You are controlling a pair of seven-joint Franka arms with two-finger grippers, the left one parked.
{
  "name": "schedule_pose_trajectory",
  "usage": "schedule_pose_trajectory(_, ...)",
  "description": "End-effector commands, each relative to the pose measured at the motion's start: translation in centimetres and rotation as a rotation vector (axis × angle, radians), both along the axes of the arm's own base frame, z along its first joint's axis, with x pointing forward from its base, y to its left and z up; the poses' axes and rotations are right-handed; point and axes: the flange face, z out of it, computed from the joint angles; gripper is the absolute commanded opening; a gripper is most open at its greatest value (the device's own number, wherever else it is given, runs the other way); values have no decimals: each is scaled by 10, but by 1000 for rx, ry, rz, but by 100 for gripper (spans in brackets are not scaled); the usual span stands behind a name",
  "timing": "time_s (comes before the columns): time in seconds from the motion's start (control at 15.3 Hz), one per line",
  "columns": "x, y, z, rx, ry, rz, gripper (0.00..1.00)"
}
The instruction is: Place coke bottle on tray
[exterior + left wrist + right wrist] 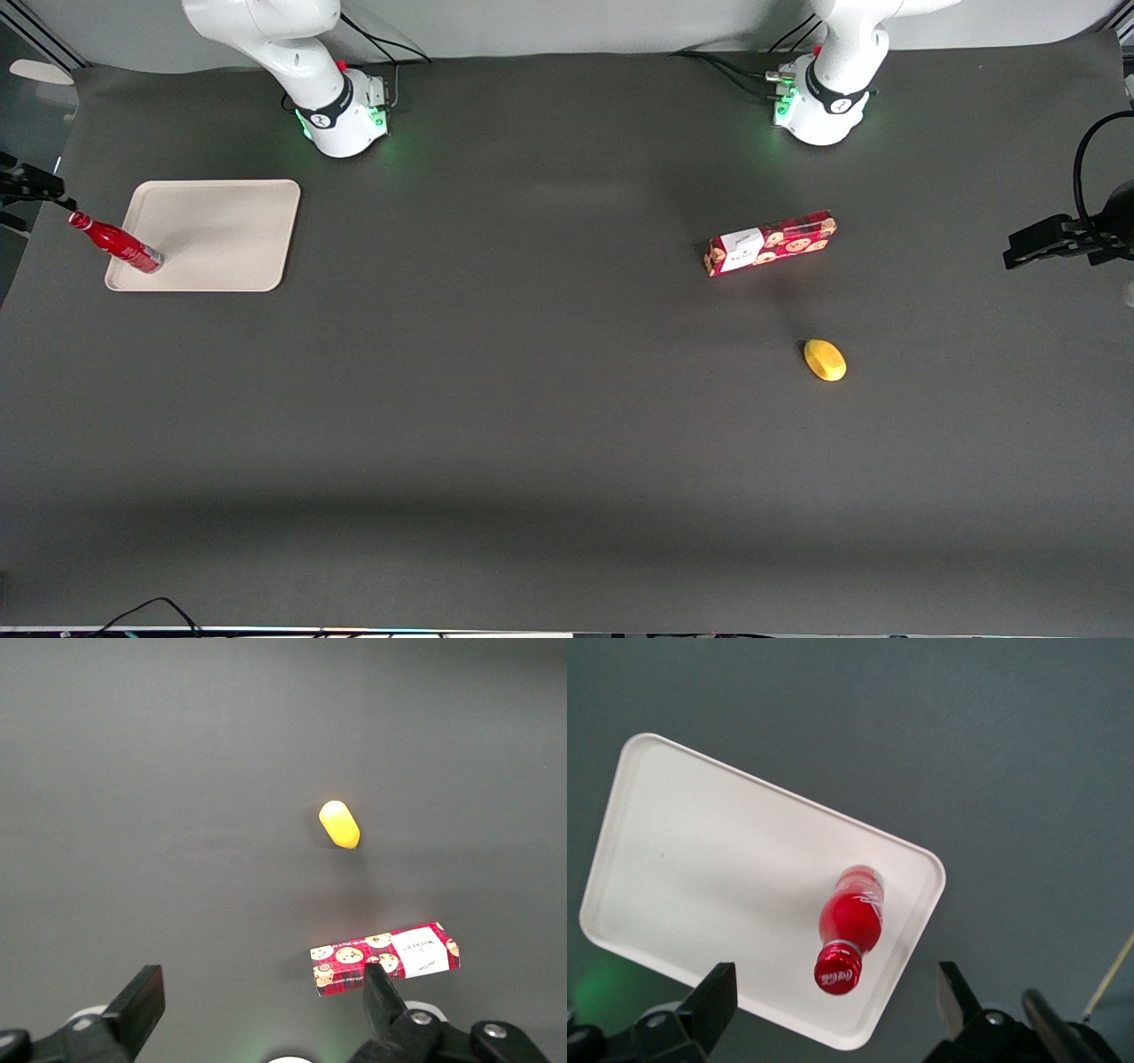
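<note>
The coke bottle [120, 241], slim, glossy red with a red cap, stands upright on the beige tray [230, 230], near the tray's corner closest to the front camera at the working arm's end. In the right wrist view the bottle [852, 926] is seen from above on the tray [709, 877]. My right gripper [834, 992] is open and hangs above the bottle. Its fingers are wide apart on either side of the cap and do not touch it. In the front view the gripper [35, 188] shows at the table's edge, just above the cap.
A long red cookie box [769, 243] with a white label and a yellow lemon-like object [825, 360] lie toward the parked arm's end of the table. Both also show in the left wrist view, the box [385, 958] and the yellow object [339, 824].
</note>
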Motion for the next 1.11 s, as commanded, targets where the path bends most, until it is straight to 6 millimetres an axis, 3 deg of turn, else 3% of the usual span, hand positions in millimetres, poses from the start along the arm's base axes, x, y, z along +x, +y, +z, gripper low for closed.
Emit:
schedule_pose_trajectory(0.0,41,13,91,-4,15,73,100)
schedule_pose_trajectory(0.2,66,58,159,9,12,87,100)
schedule_pose_trajectory(0.26,75,83,175,14,18,68,100)
schedule_pose_trajectory(0.52,78,222,246,-39,55,-117,100)
schedule_pose_trajectory(0.65,80,295,262,-69,65,-224,100)
schedule_pose_trajectory(0.78,84,362,264,-87,62,-305,100)
schedule_pose_trajectory(0.98,98,428,249,-96,50,-403,100)
schedule_pose_trajectory(1.05,103,435,241,-94,31,-415,100)
